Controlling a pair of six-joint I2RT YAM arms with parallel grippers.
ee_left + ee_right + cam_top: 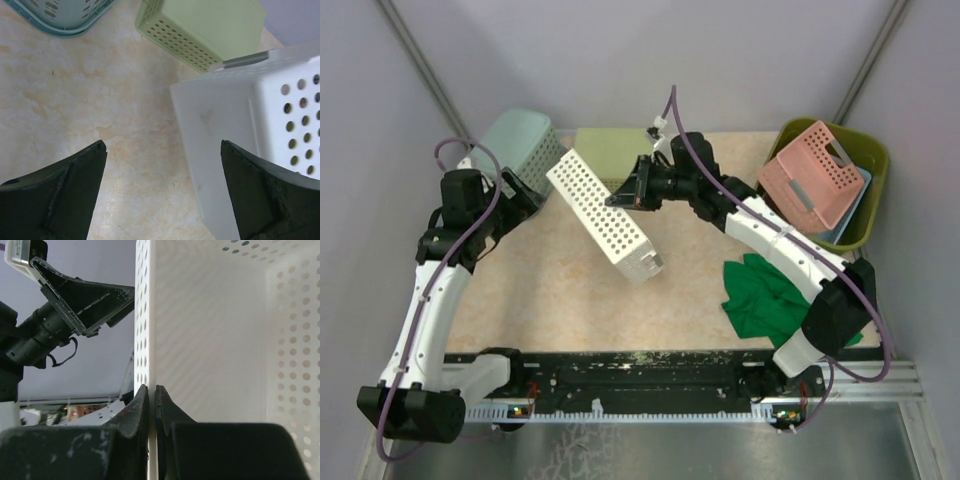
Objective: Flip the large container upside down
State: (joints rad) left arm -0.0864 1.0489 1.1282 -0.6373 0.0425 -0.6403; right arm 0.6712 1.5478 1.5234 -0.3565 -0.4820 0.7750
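The large container [878,165] is the white perforated basket mid-table; a dark olive-green tub is at the back right, open side up, with a pink basket [810,175] and a pale blue one [852,215] inside it. My right gripper holds the large container. My right gripper [618,197] is mid-table, shut on the side wall of the white perforated basket [605,215] that hangs tilted. In the right wrist view both fingers [151,390] pinch that thin wall [210,330]. My left gripper [164,150] stands open over the bare table, the white basket [225,125] just to its right.
A teal basket [525,140] stands at the back left beside my left gripper [532,195]. A pale yellow-green perforated basket [610,150] lies behind the white one. A green cloth [765,295] lies at the front right under the right arm.
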